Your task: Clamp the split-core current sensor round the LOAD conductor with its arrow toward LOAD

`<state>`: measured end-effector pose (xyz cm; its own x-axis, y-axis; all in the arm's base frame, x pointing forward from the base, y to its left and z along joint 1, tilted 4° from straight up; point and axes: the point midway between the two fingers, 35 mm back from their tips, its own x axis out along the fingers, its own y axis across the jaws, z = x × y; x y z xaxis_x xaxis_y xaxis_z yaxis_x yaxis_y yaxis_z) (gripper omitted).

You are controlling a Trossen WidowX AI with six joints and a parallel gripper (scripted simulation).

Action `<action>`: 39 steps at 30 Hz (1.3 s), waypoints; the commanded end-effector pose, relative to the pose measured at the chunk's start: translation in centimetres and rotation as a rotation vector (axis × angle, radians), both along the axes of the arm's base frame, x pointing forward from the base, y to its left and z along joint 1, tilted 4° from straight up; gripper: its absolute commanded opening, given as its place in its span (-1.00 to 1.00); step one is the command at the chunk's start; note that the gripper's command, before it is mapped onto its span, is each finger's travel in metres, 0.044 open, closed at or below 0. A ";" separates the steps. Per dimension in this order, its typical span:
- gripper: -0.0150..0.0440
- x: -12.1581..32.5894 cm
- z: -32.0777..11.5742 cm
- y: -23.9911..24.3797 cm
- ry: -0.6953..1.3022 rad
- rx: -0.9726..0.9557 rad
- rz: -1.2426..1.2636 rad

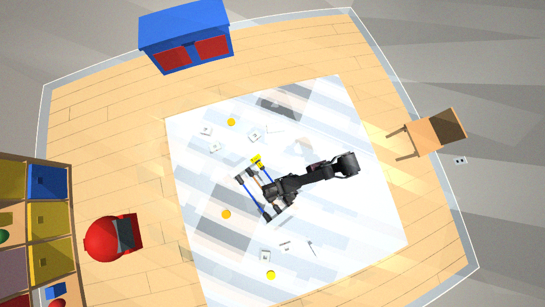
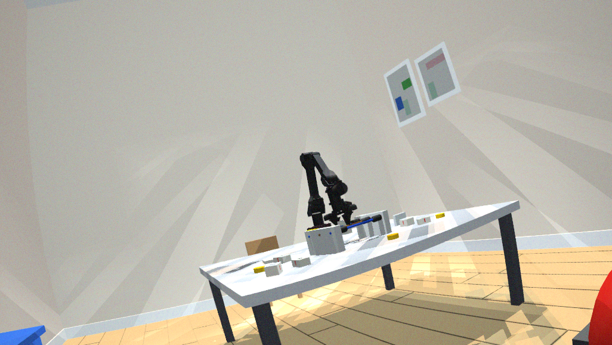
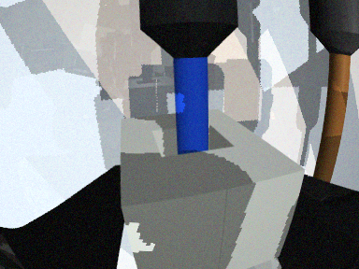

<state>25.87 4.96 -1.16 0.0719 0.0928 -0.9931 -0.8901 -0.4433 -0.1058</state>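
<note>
The pale grey current sensor (image 3: 178, 187) fills the middle of the wrist view as a block. The blue conductor (image 1: 267, 176) (image 3: 192, 93) beside the yellow markers (image 1: 255, 158) runs from a black boot into the opening in its top. A faint seam shows on the near face; no arrow is visible, and the latch cannot be seen. My gripper (image 2: 341, 221) (image 3: 186, 170) has a black finger against each side of the sensor, with no clear gap at its upper edges. In the top view the arm hides sensor and fingertips. The marker's lettering is too small to read surely.
A brown conductor (image 1: 256, 182) (image 3: 337, 93) runs close beside, then another blue one (image 1: 251, 197). Pale end panels (image 1: 243, 168) (image 2: 321, 243) carry the conductors. Several white blocks, such as one (image 1: 254, 136) behind and one (image 1: 264, 255) in front, and yellow discs (image 1: 231, 121) (image 1: 226, 214) (image 1: 270, 274) stand around.
</note>
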 end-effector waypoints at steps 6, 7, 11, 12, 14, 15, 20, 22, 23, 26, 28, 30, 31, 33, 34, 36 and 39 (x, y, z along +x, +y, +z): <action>0.40 0.0 0.0 0.0 0.000 0.000 0.000; 0.40 0.0 0.0 0.0 0.000 0.000 0.000; 0.40 0.0 0.0 0.0 0.000 0.000 0.000; 0.40 0.0 0.0 0.0 0.000 0.000 0.000; 0.49 0.0 0.0 0.0 0.000 0.000 0.000; 0.58 0.0 0.0 0.0 0.000 0.000 0.000; 1.00 0.0 0.0 0.0 0.000 0.000 0.000; 1.00 0.0 0.0 0.0 0.000 0.000 0.000; 1.00 0.0 0.0 0.0 0.000 0.000 0.000; 1.00 0.0 0.0 0.0 0.000 0.000 0.000; 1.00 0.0 0.0 0.0 0.000 0.000 0.000; 1.00 0.2 0.7 0.0 0.010 -0.005 0.000; 1.00 0.4 1.7 0.1 0.021 -0.011 0.001; 1.00 0.8 4.1 0.1 0.049 -0.026 0.002; 1.00 0.9 5.4 0.2 0.064 -0.034 0.003; 1.00 0.8 8.1 0.2 0.092 -0.049 0.005; 1.00 0.6 10.2 0.1 0.113 -0.061 0.007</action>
